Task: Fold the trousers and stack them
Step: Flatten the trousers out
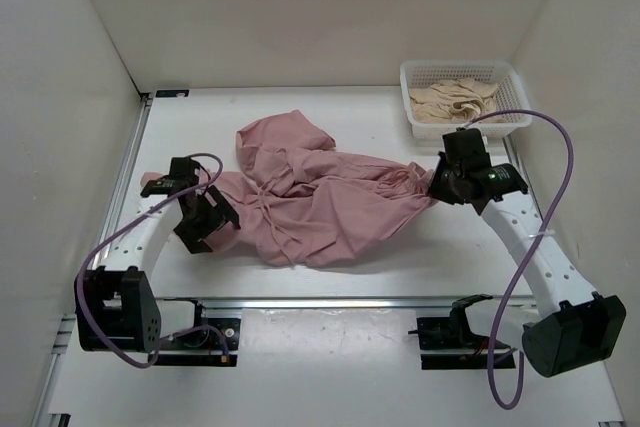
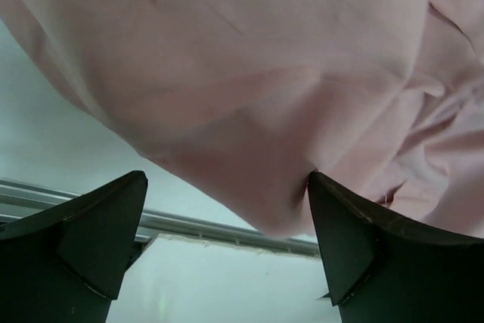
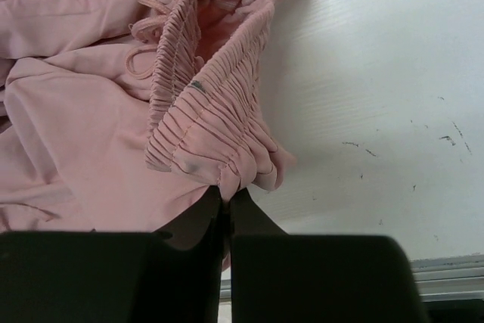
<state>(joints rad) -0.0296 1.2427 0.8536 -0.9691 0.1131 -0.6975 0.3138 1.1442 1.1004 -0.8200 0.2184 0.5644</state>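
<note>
The dusty-pink trousers (image 1: 320, 197) lie crumpled across the middle of the table. My right gripper (image 1: 438, 183) is shut on the gathered elastic waistband (image 3: 219, 141) at the trousers' right end; the drawstring (image 3: 144, 54) shows just beyond it. My left gripper (image 1: 212, 217) sits at the trousers' left edge with its jaws wide apart. In the left wrist view a fold of pink fabric (image 2: 257, 111) hangs between the open fingers (image 2: 355, 240) and touches the right one, but is not pinched.
A white basket (image 1: 415, 75) at the back right holds a beige-cream garment (image 1: 455, 102). A metal rail (image 1: 330, 301) runs along the table's near edge. White walls close in the left, back and right sides.
</note>
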